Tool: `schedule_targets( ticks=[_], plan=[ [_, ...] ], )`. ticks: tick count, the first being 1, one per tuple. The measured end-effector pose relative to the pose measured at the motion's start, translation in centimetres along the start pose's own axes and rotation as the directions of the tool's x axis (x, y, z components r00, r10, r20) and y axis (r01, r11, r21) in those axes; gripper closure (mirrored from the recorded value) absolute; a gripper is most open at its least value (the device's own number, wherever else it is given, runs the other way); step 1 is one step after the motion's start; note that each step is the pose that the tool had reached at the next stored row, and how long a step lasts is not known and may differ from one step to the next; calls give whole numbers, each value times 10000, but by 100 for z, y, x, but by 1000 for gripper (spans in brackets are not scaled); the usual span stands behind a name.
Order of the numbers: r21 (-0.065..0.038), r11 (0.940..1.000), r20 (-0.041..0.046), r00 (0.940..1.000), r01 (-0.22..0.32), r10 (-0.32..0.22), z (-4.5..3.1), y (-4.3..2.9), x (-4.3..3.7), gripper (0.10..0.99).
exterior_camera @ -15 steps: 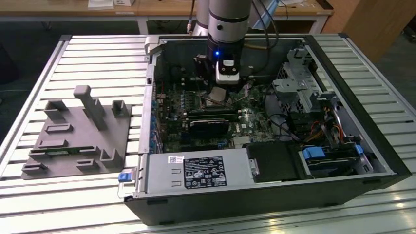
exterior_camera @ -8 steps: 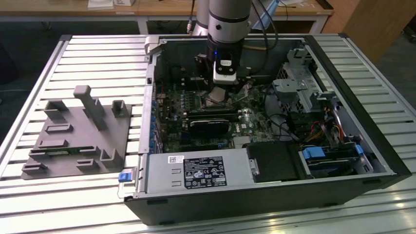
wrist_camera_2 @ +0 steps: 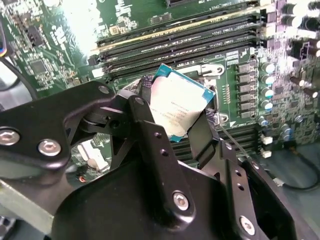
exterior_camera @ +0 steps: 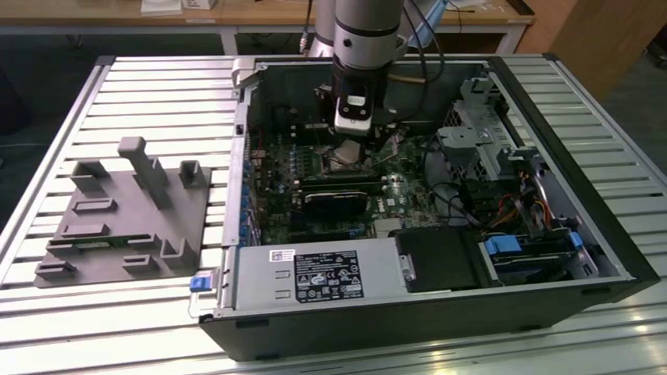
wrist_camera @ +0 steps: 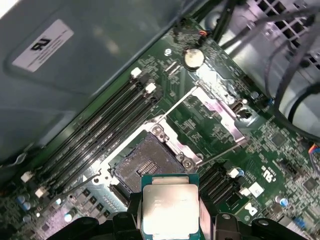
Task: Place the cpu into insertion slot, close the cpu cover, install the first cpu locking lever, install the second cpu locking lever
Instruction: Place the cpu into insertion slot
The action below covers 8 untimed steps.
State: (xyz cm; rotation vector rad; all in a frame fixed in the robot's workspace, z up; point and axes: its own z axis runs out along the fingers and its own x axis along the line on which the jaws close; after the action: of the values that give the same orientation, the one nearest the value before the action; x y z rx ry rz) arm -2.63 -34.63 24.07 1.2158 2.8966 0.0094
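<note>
My gripper [wrist_camera_2: 176, 114] is shut on the cpu [wrist_camera_2: 176, 106], a pale silver square chip held by two opposite edges between black fingers [wrist_camera_2: 145, 117]. In the first wrist view the cpu [wrist_camera: 170, 207] hangs in the gripper [wrist_camera: 170, 220] just off one side of the insertion slot [wrist_camera: 145, 167], which lies open with its dark centre bare. The cpu cover [wrist_camera: 220, 111], a silver frame plate, is swung back beyond the slot, and two thin wire levers stand raised beside it. In the exterior view the gripper [exterior_camera: 351, 144] hangs low inside the case over the slot [exterior_camera: 344, 162].
The open computer case [exterior_camera: 417, 312] lies on a slatted metal table [exterior_camera: 156, 86]. Long black memory slots [wrist_camera: 100, 130] run beside the socket. A black card [exterior_camera: 333, 205], drive cages [exterior_camera: 490, 141] and cables [exterior_camera: 521, 207] crowd the case. A grey fixture block [exterior_camera: 125, 219] sits at the exterior view's left.
</note>
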Motion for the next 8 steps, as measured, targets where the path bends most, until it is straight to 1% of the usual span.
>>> schedule_targets(
  ticks=[4, 8],
  plan=[
    [1, 9986, 5, 9986, -525, 525, 3, 0, 0, 545],
    [0, 9949, 8, 9949, -1013, 1013, 6, 0, 0, 545]
  ],
)
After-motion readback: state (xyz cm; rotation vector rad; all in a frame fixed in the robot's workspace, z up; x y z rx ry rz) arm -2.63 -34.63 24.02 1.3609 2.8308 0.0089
